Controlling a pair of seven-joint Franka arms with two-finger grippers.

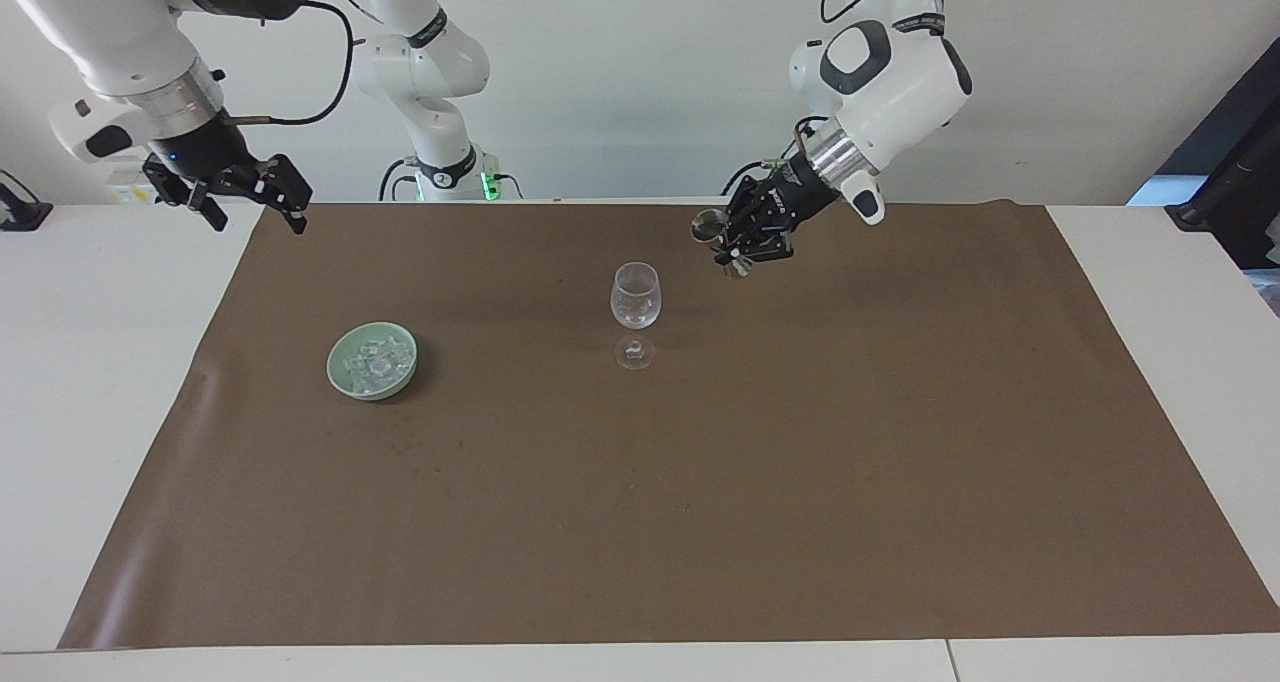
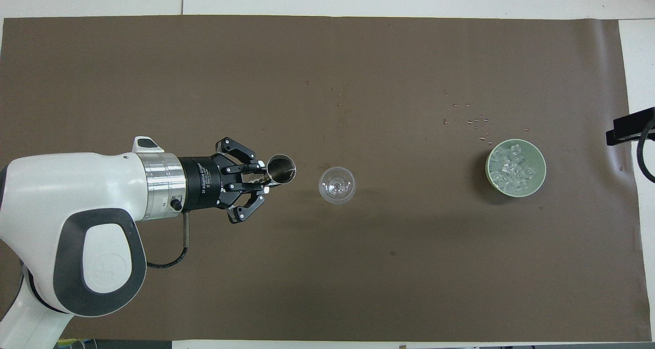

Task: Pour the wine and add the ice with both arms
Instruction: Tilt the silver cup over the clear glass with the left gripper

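A clear stemmed glass point(image 1: 635, 297) stands upright mid-mat; it also shows in the overhead view point(image 2: 336, 185). My left gripper point(image 1: 738, 246) is shut on a small metal double-ended measuring cup point(image 1: 708, 226), also seen from above point(image 2: 281, 169). It holds the cup in the air beside the glass, toward the left arm's end, tilted with its mouth toward the glass. The gripper also shows from above point(image 2: 263, 176). The ice point(image 2: 513, 170) lies heaped in a pale green bowl point(image 2: 541, 159) toward the right arm's end; the bowl point(image 1: 340, 370) and ice point(image 1: 375, 360) also show in the facing view. My right gripper point(image 1: 257, 218) waits open and raised over the mat's end edge.
A brown mat point(image 1: 700, 512) covers most of the white table. Several small specks point(image 2: 476, 121) lie on the mat just farther from the robots than the bowl.
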